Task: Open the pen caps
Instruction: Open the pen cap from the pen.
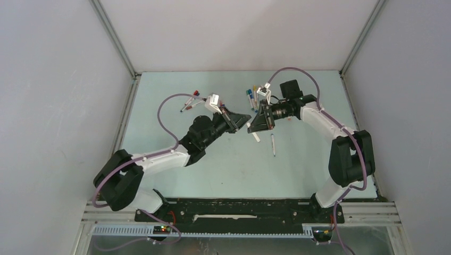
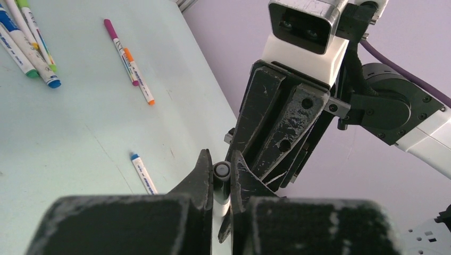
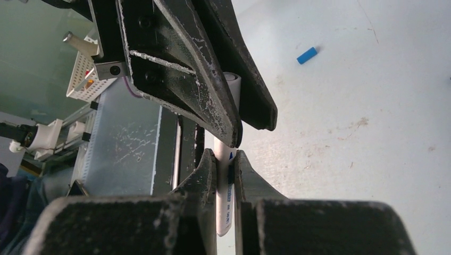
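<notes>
Both tools — left tool (image 2: 222,183) and right tool (image 3: 226,164) — clamp 1 white pen (image 3: 225,196) between them.

Both hands meet at the desk (image 1: 223,170) centre; pens (image 1: 252,96) lie at 12 o'clock, more pens (image 1: 189,102) at 10.

Pale green table (image 1: 223,170) bears scattered pens (image 1: 273,144).
</notes>
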`<control>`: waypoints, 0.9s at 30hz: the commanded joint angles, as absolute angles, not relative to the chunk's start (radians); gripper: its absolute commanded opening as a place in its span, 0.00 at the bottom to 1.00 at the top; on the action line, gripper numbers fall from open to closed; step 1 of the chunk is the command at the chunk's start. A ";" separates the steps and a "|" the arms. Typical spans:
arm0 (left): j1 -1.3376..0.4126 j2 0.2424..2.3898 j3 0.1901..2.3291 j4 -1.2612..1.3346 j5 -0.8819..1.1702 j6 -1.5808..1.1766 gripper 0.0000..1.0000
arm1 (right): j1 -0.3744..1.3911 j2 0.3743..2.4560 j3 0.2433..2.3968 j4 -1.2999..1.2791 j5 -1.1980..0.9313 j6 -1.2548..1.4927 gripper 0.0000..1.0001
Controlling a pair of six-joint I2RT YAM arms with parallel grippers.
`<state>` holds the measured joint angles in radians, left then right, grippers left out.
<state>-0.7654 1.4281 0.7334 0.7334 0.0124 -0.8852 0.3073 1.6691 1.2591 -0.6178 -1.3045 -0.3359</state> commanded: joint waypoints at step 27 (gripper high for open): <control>-0.403 0.970 0.616 0.445 -0.056 -0.793 0.00 | 0.273 1.668 1.205 -0.765 -0.934 -0.280 0.00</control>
